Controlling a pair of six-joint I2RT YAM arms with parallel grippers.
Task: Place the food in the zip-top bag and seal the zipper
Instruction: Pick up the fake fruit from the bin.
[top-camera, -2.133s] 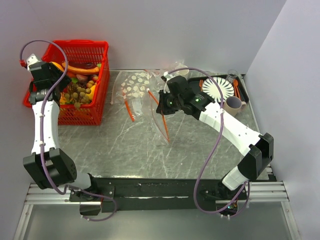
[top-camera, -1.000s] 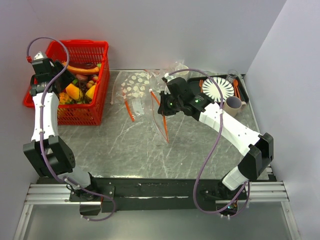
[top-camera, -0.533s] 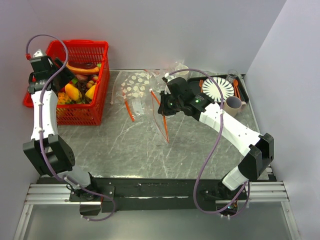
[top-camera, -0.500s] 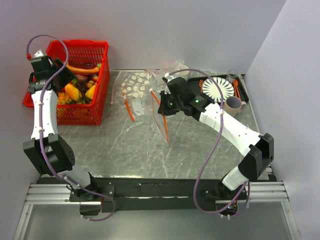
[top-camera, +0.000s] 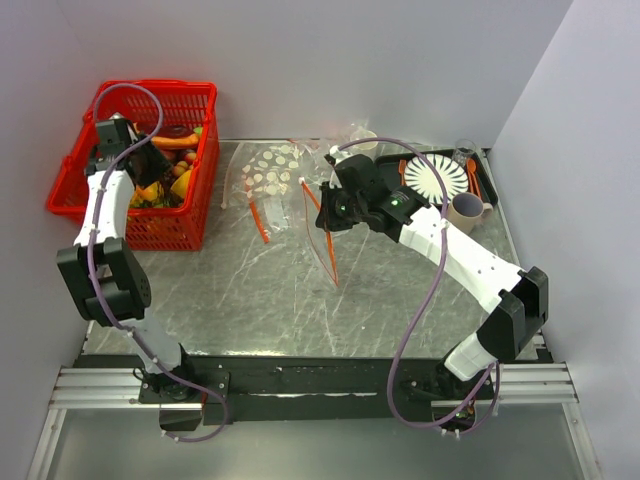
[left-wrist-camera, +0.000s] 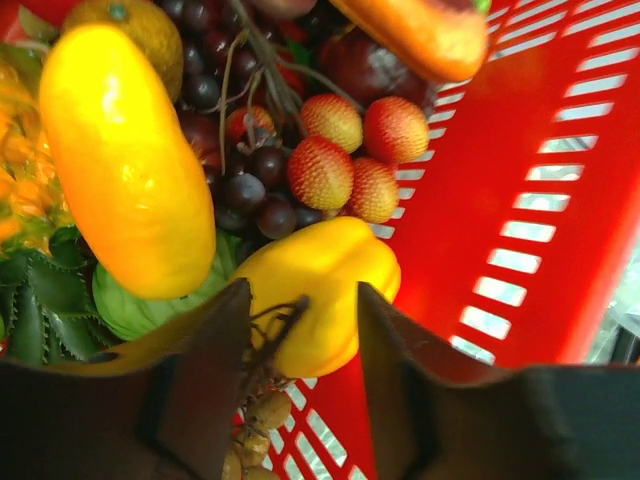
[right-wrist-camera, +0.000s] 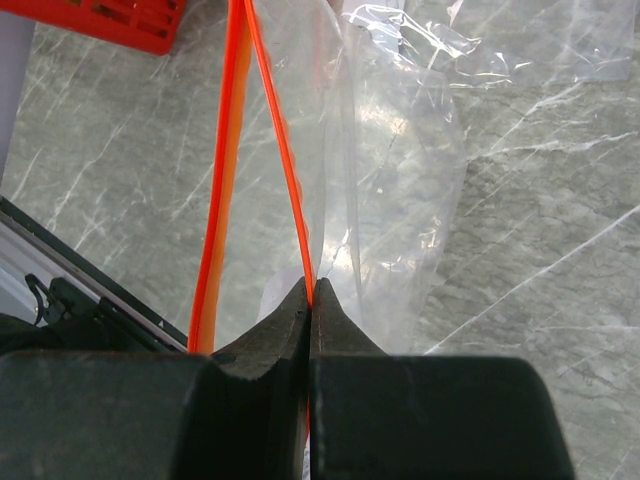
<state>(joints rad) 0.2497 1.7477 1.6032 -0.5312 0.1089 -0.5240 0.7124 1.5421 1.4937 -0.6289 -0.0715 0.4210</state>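
Pinching the zipper (right-wrist-camera: 221, 190): right gripper (right-wrist-camera: 310, 297) clamped on one lip of it, holding the zip-top bag (right-wrist-camera: 395, 170) mouth apart over the table (right-wrist-camera: 560, 300).
Left gripper (left-wrist-camera: 300, 320): fingers spread over a yellow pepper (left-wrist-camera: 320, 270) in the red basket (left-wrist-camera: 510, 190) — nothing held.
Risk: thin strip may slip free — mouth collapses before food arrives.

You are at a robot lab bench, not a home: bare pale walls (top-camera: 350, 60) box in a marble-patterned desk (top-camera: 290, 300), a black mounting plate (top-camera: 300, 375) sits on aluminium rails (top-camera: 565, 376), and purple cables (top-camera: 418, 300) loop in the open. Below the left gripper (top-camera: 152, 165) sits a red basket (top-camera: 195, 95) of glossy fruit; behind the right gripper (top-camera: 325, 215), a white plate (top-camera: 435, 177) and a mug (top-camera: 465, 212).
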